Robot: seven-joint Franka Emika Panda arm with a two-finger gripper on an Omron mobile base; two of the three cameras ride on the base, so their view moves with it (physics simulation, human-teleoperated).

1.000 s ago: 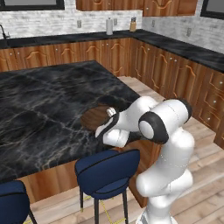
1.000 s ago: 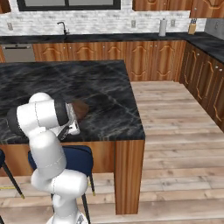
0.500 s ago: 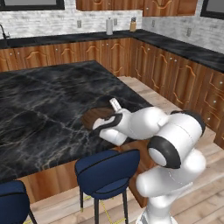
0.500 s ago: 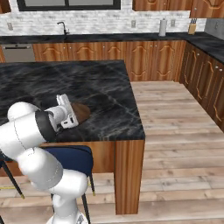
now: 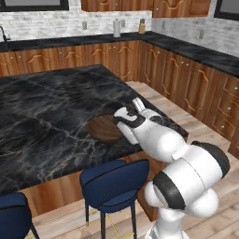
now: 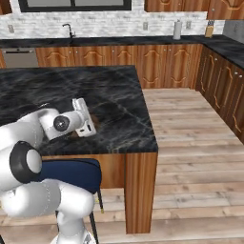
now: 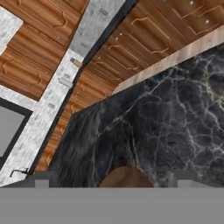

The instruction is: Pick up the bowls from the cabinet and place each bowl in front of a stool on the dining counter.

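A dark brown wood-grain bowl (image 5: pixel 103 129) rests on the dining counter (image 5: pixel 51 107) near its front edge, just behind a navy stool (image 5: pixel 114 179). My gripper (image 5: pixel 120 122) hovers at the bowl's right rim, open, with nothing held. In the hand view the bowl's rim (image 7: pixel 124 177) sits low between the two spread fingertips (image 7: pixel 43 179), apart from both. From the right base view the hand (image 6: pixel 82 119) covers most of the bowl. The cabinet lies out of view.
A second navy stool (image 5: pixel 11 217) stands at the lower left. Wall counters with arched-door base cabinets (image 5: pixel 154 60) run along the back and right. A faucet (image 6: pixel 70 29) and a knife block (image 6: pixel 209 29) stand on the back counter. A wooden floor aisle (image 6: pixel 190 124) runs right of the island.
The gripper has opened and let go of the brown bowl, which stays on the counter. The arm has swung so that the hand now sits tilted at the bowl's right side.
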